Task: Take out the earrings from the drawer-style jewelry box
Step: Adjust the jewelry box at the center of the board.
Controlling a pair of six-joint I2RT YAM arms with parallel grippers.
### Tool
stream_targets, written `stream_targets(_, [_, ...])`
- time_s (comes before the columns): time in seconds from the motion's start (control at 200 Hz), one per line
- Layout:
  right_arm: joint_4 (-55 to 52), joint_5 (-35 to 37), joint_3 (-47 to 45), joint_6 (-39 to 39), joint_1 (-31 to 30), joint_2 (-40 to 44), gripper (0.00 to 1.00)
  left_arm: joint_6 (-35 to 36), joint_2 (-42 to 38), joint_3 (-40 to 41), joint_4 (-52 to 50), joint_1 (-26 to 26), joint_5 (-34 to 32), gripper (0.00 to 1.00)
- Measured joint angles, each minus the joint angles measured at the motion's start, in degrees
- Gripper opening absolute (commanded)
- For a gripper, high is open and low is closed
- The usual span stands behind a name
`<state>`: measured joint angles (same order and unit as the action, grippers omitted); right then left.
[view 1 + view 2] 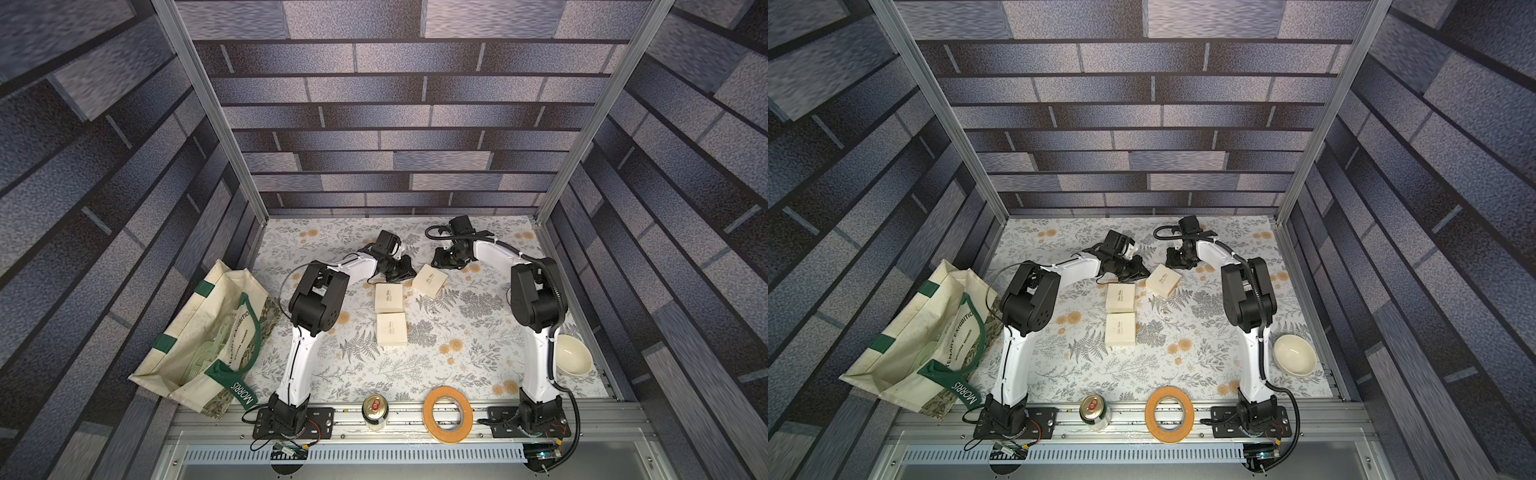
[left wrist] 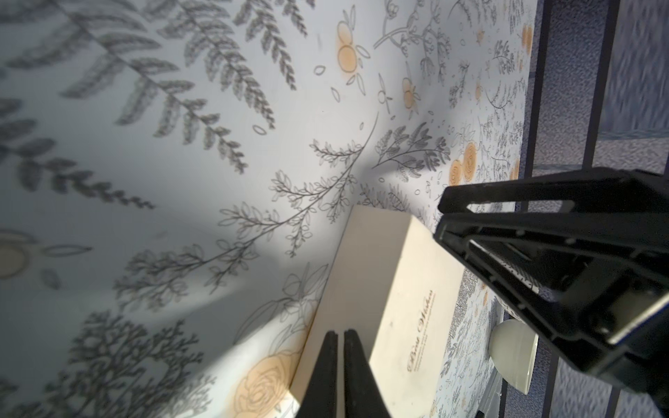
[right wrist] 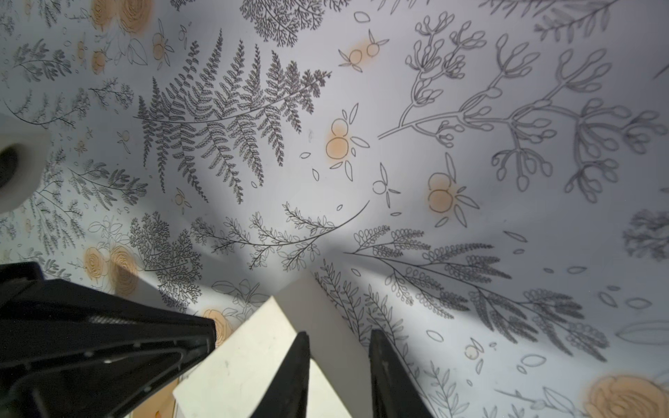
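Observation:
Three shut cream jewelry boxes lie mid-table. The turned one point(image 1: 430, 280) point(image 1: 1163, 280) sits between both grippers. My left gripper point(image 1: 406, 272) point(image 2: 337, 333) is shut with nothing in it, its tips close against that box's point(image 2: 398, 282) side wall. My right gripper point(image 1: 441, 262) point(image 3: 338, 334) stands part open astride the box's point(image 3: 253, 362) far edge near a corner. One finger point(image 3: 298, 362) is over the lid and the other is beside the wall. A tiny glint on the cloth point(image 1: 1166, 319) may be an earring, but it is too small to tell.
Two more cream boxes point(image 1: 389, 298) point(image 1: 391, 329) lie one behind the other just in front. A cream bowl point(image 1: 573, 355) stands by the right arm. A tote bag point(image 1: 199, 336) lies at the left. A can point(image 1: 375, 411) and a tape roll point(image 1: 447, 414) stand on the front rail.

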<state>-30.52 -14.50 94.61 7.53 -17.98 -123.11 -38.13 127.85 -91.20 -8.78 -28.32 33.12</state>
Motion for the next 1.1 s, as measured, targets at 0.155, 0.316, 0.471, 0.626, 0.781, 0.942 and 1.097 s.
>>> stream_targets(0.155, [0.7,4.6,-3.1,1.1,0.0,2.7,0.31,-0.1,0.0,0.8,1.0,-1.4,-0.4,0.09])
stream_targets(0.316, [1.3,11.1,-9.4,3.4,0.1,9.0,0.31,-0.1,-1.4,2.7,1.0,-2.0,-1.2,0.09])
stream_targets(0.471, [1.7,16.8,-13.9,5.9,0.7,15.7,0.31,0.0,-2.1,3.0,0.7,-1.9,-2.1,0.09])
stream_targets(0.626, [1.9,18.9,-15.1,7.1,1.0,16.8,0.31,0.0,-2.1,3.0,0.6,-1.9,-2.3,0.09])
stream_targets(0.781, [1.9,20.0,-16.0,7.5,1.0,15.6,0.31,0.0,-2.1,3.0,0.6,-1.9,-2.3,0.09])
stream_targets(0.942, [1.2,21.4,-16.0,7.5,1.0,13.7,0.31,0.0,-2.1,3.0,0.4,-1.9,-2.3,0.09])
stream_targets(1.097, [1.0,19.8,-16.0,7.4,1.0,11.5,0.31,0.0,-2.1,2.9,0.2,-2.0,-2.3,0.09])
